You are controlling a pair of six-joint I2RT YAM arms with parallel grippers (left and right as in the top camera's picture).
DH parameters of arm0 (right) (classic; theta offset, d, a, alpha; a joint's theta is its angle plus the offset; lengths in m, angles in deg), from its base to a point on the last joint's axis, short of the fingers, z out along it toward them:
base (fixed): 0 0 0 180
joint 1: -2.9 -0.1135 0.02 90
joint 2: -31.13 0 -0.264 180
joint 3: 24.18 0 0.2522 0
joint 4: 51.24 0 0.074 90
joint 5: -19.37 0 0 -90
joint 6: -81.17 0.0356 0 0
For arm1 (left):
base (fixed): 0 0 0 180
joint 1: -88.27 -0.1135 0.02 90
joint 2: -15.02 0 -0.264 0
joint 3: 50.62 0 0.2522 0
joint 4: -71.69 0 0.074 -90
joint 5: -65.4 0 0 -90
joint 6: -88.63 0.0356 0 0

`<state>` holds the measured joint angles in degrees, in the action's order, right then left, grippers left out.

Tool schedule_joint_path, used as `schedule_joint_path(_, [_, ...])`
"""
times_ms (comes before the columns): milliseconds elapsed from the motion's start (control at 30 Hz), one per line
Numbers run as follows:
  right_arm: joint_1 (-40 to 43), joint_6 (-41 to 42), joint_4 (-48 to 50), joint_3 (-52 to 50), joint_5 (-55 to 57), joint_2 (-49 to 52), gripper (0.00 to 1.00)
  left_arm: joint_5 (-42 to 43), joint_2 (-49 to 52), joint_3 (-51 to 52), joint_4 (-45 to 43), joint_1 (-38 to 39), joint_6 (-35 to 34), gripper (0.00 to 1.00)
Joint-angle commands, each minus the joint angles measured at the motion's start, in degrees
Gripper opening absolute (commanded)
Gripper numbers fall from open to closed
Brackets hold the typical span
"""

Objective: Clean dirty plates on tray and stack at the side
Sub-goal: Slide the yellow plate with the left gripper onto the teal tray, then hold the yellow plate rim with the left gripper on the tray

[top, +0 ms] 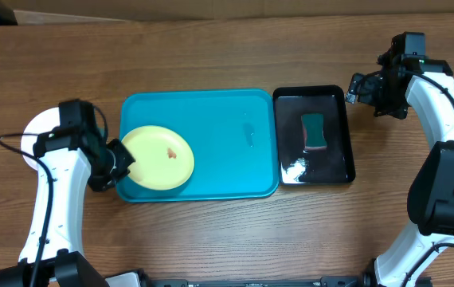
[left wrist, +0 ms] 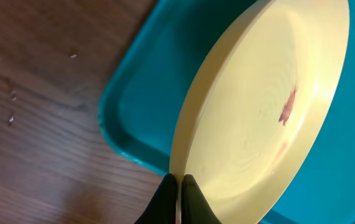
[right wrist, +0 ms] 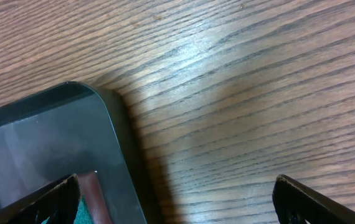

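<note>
The tray lies mid-table, with open wood beyond its far and near rims. The yellow-green plate is at the tray's left end, its rim going over the left edge. L gripper is clenched on that rim. R gripper, jaws spread wide w/ nothing between, hangs right of the tray, past the black tray just beside the tray's right rim. Count: 2 plates seen, incl. a white plate left of the tray, partly under the L arm; 2 trays; 1 sponge; 1 reddish smear.
</note>
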<state>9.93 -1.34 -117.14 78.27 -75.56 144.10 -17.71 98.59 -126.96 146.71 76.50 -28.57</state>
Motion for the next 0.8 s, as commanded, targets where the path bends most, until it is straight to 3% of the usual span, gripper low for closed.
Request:
schedule_joint_path(0, [-0.20,0.20,0.24,0.63,0.37,-1.53,1.00,2.01,-0.44,-2.19,-0.66,3.34,-0.28,0.04])
schedule_joint_path(300, [-0.20,0.20,0.24,0.63,0.39,-1.53,1.00,1.66,-0.42,-2.03,-8.81,16.41,-4.96,0.04])
schedule_joint_path(433, [-0.20,0.20,0.24,0.63,0.37,-1.53,1.00,-3.13,-0.42,-1.95,-11.26,21.73,-9.46,0.04])
schedule_joint_path(567, [-0.20,0.20,0.24,0.63,0.39,-1.53,1.00,-8.68,-0.42,-1.73,-12.11,25.42,-13.68,0.04])
schedule_joint_path(767, [-0.20,0.20,0.24,0.63,0.39,-1.53,1.00,-8.85,-0.42,0.96,-15.76,27.63,-15.91,0.04])
